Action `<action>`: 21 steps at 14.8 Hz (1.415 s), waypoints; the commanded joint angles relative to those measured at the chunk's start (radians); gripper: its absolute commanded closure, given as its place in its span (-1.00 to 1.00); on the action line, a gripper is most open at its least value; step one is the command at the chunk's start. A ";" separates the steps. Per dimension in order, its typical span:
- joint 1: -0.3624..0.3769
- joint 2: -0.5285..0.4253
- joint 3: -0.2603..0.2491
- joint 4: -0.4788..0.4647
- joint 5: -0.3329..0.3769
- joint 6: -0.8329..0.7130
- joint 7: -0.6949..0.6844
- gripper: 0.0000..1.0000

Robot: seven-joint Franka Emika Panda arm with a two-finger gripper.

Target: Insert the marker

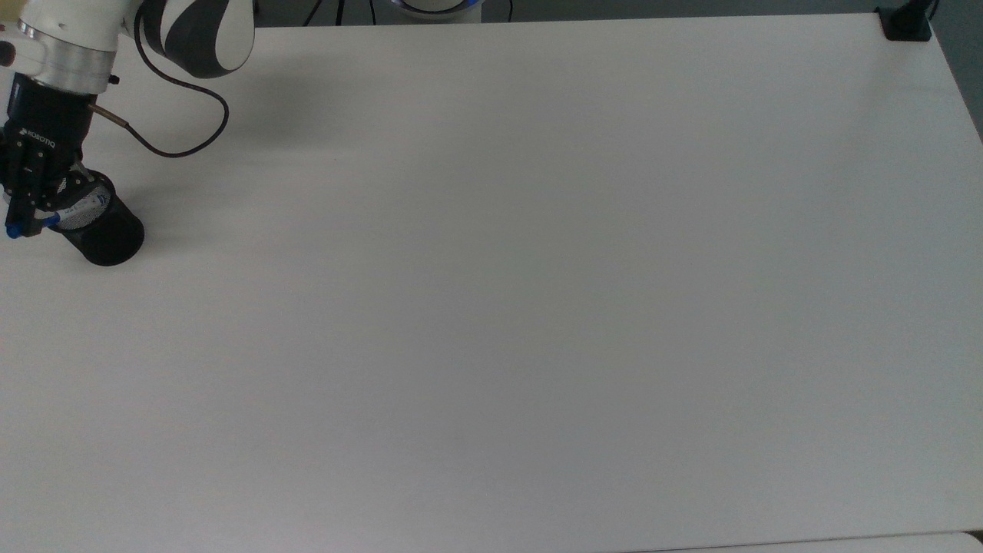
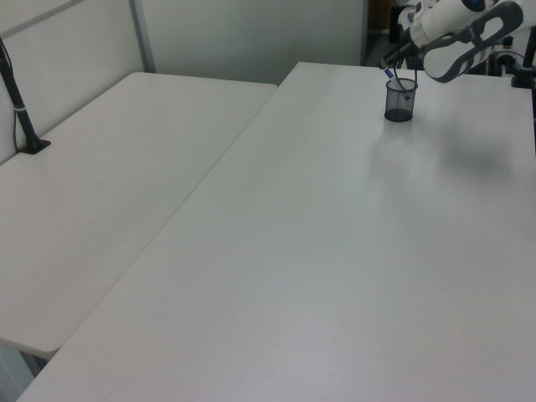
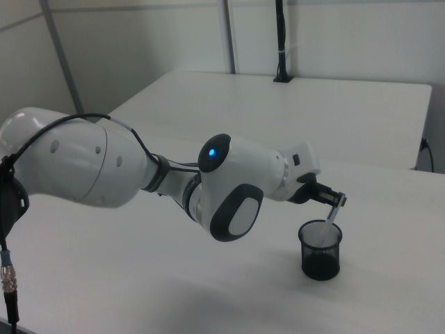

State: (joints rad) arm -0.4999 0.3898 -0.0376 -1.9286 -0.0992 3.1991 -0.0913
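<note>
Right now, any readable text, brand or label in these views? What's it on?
"ROBOTIQ": white lettering on the black body of the tool, seen upside down in the top view.
Marker: blue label band and small print on the white barrel, too small to read.
Black mesh cup: no text visible.
Table: no markings.
</note>
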 commanded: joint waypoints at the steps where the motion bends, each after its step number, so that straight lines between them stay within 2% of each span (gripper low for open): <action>1: -0.020 -0.068 0.004 -0.050 0.012 0.009 -0.010 -0.60; 2: -0.020 -0.074 0.004 -0.050 0.013 0.005 0.010 -0.95; 3: -0.016 -0.086 0.005 -0.050 0.013 0.005 0.033 -1.00; 6: -0.011 -0.124 0.031 -0.046 0.013 -0.051 0.059 -1.00; 8: -0.003 -0.213 0.059 -0.032 0.013 -0.221 0.096 -1.00; 10: 0.030 -0.332 0.099 0.014 0.015 -0.536 0.165 -1.00; 13: 0.142 -0.393 0.100 0.080 0.018 -0.882 0.240 -1.00; 16: 0.240 -0.397 0.100 0.158 0.018 -1.135 0.272 -1.00; 19: 0.343 -0.396 0.082 0.212 0.026 -1.312 0.272 -1.00; 21: 0.415 -0.397 0.044 0.224 0.058 -1.378 0.272 -1.00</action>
State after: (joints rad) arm -0.1867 -0.0193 0.0709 -1.7487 -0.0877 1.9335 0.1804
